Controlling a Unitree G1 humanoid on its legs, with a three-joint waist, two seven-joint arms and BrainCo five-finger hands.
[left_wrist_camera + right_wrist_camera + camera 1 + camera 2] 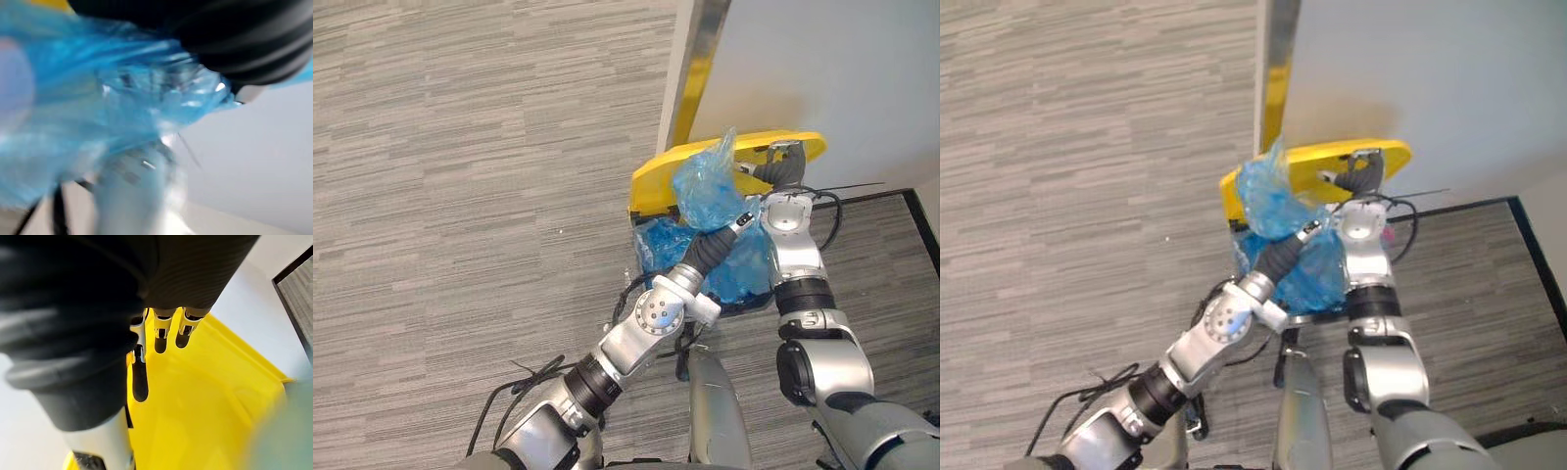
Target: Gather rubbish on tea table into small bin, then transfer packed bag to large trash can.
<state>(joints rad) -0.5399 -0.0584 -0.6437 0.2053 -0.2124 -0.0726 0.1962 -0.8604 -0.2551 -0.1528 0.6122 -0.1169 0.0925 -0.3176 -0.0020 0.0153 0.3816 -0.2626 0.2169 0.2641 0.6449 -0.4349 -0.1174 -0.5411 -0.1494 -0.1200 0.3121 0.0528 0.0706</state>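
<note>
You are at the drop into the large trash can (744, 307), so the work now is aim and release. Your right hand (785, 164) has its fingers (160, 340) straight and close together, tips flat against the underside of the yellow lid (205, 396), which they prop up towards the wall (822, 69). Do not let that lid fall while the bag goes in.

The packed blue bag (707, 186) is in your left hand (717, 240), raised above the can's mouth, just beside the right hand's fingers and in front of the lid. The left hand is buried in the plastic, and I cannot tell how it grips.

Judging from this, you should lower the bag straight down into the blue liner (749, 274) before letting go, clear of the near rim so nothing spills on the floor (460, 196).

The bag is thin, glossy, translucent film, crumpled and bunched to a peak at its top. It looks light and slippery, likely to snag or cling on release.
</note>
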